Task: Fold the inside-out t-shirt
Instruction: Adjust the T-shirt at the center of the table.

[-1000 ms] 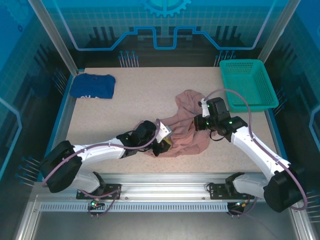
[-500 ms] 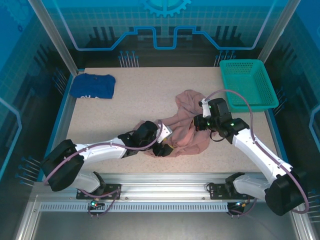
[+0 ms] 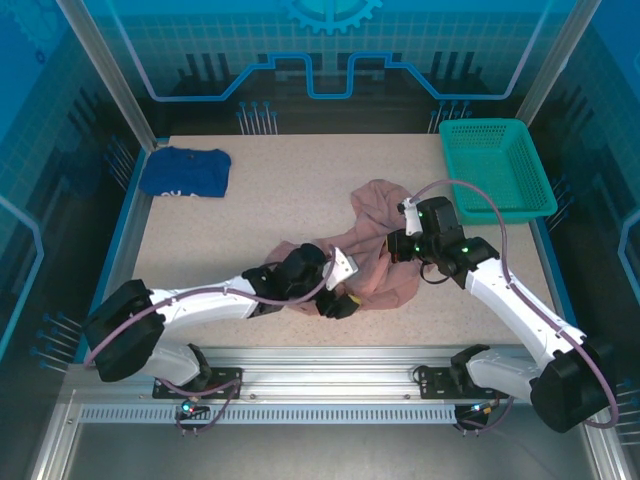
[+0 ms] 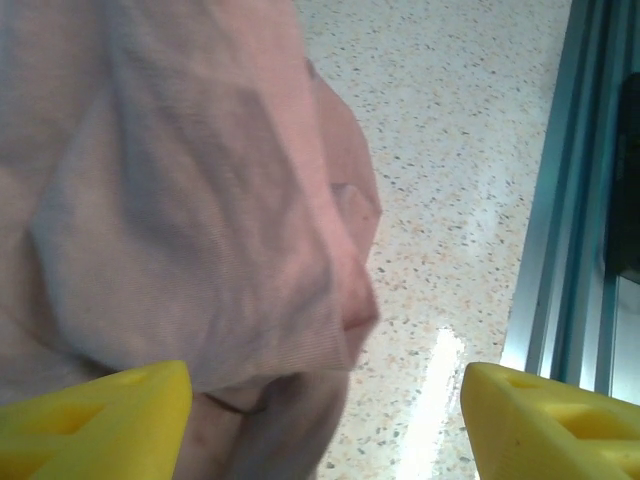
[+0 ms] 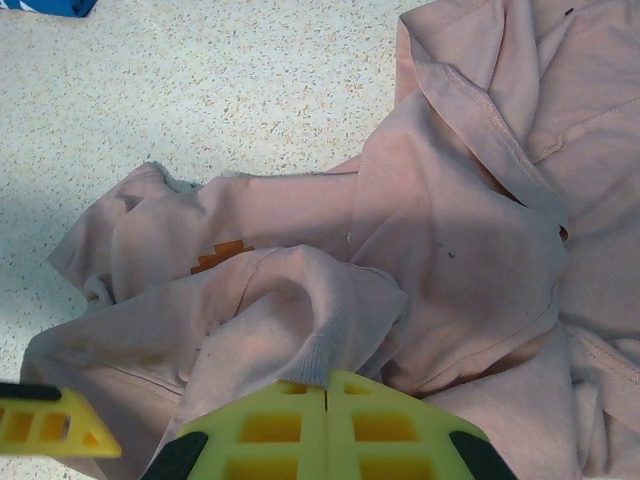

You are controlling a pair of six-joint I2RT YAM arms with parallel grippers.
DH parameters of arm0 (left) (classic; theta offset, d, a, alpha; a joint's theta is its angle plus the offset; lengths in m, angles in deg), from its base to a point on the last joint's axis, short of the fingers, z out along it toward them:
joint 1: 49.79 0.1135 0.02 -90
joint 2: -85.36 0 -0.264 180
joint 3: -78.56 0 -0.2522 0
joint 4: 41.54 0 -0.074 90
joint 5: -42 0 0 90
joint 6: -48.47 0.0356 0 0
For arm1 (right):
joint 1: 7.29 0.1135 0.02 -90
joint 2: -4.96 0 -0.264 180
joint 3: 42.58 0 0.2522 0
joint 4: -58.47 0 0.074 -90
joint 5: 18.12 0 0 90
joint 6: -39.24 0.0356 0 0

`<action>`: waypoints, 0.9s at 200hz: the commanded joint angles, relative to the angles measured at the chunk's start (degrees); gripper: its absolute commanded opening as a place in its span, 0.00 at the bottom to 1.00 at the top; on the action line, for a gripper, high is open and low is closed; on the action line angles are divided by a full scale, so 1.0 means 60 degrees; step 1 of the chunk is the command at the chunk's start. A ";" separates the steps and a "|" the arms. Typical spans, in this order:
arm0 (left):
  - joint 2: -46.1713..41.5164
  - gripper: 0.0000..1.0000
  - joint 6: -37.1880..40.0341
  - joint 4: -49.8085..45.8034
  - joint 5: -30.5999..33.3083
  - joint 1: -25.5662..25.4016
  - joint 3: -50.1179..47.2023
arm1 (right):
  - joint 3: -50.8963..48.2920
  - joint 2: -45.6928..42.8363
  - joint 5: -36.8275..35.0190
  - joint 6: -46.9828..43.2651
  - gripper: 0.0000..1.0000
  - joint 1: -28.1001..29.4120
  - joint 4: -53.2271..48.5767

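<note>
Wide apart stand the jaws of the left claw (image 4: 325,390), its two yellow fingers spread with nothing between them but the shirt's near edge lying just below. The right claw (image 5: 327,385) is closed, and a raised ridge of pink cloth runs right up into its fingertips, so it looks to be pinching a fold.

The inside-out t-shirt (image 3: 375,265) lies crumpled on the speckled surface (image 3: 280,200), right of centre, between the two arms and well apart from the dark blue garment (image 3: 185,172) at the far left and the green mesh basket (image 3: 497,170) at the far right.

It is thin, soft knit, dusty pink, with stitched seams and a rolled hem showing. I'd judge it light and limp: it will sag, drag and bunch, not hold a shape, and one layer could easily slip off another when lifted. A pinch on loose belly cloth would likely gather only the top layer. Better holds, to my eye, are the hem or a seamed edge, where the fabric is doubled and thicker, taken at two spread points so it can be drawn flat before any fold.
</note>
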 commanded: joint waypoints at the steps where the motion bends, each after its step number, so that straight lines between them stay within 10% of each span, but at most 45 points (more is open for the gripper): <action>1: 0.0405 0.73 0.0600 -0.0075 0.0741 -0.0176 0.0471 | -0.0024 -0.0060 0.0151 0.0081 0.00 -0.0143 0.0089; 72: 0.1074 0.58 0.1389 -0.0631 0.0232 -0.0224 0.1073 | -0.0054 -0.0118 0.0138 0.0049 0.00 -0.0157 0.0060; 150: 0.0620 0.01 0.1450 -0.0881 0.0440 -0.0211 0.0761 | 0.0441 -0.0132 -0.0012 0.0051 0.00 -0.0505 -0.0275; 180: -0.0229 0.00 0.1347 -0.0374 0.0484 -0.0210 0.0026 | 0.0678 -0.0010 -0.0130 0.0035 0.00 -0.0625 -0.0518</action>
